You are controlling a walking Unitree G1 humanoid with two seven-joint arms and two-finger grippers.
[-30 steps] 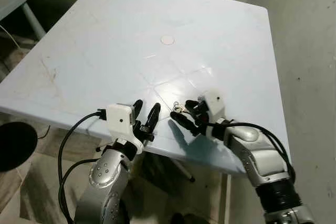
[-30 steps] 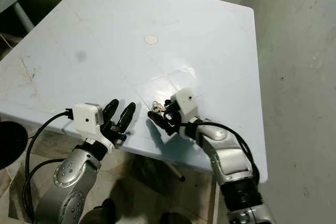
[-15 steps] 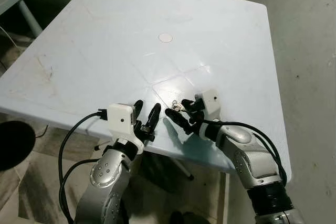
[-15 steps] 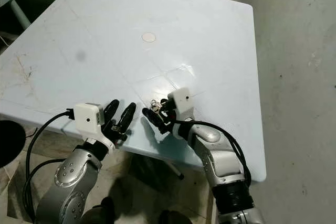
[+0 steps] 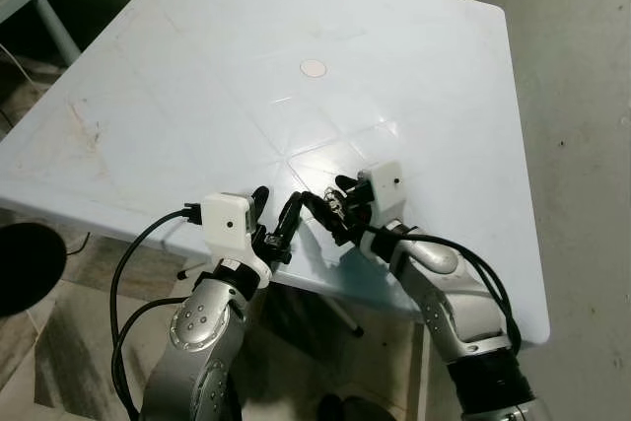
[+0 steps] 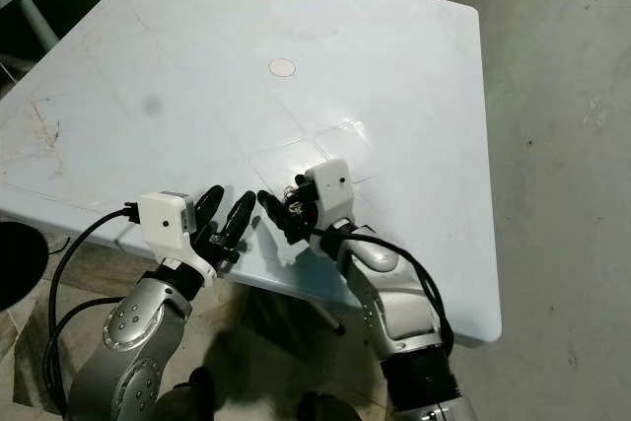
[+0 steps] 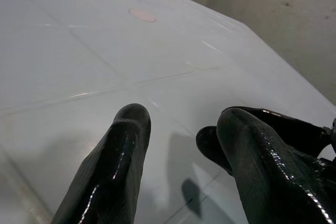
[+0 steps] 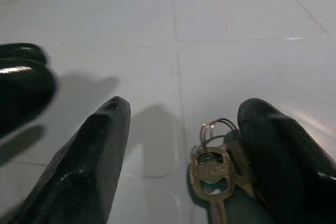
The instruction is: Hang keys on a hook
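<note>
Table point(image 5: 197, 66) surface beyond both grippers lies open. Left gripper point(image 5: 275, 214) sits just beside right gripper point(image 5: 330, 206), blocking leftward passage; keys point(image 8: 216, 162) lie between right fingers.

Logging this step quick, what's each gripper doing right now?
Left gripper: open, empty, at the table's near edge.
Right gripper: open, keys resting against one finger, not clamped.

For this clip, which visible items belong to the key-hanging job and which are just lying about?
Job:
- small brass keys on a wire ring, lying between the open right gripper's fingers
- open left gripper, hovering close by

Lying about:
- pale blue square plastic table
- round white cap at its centre
</note>
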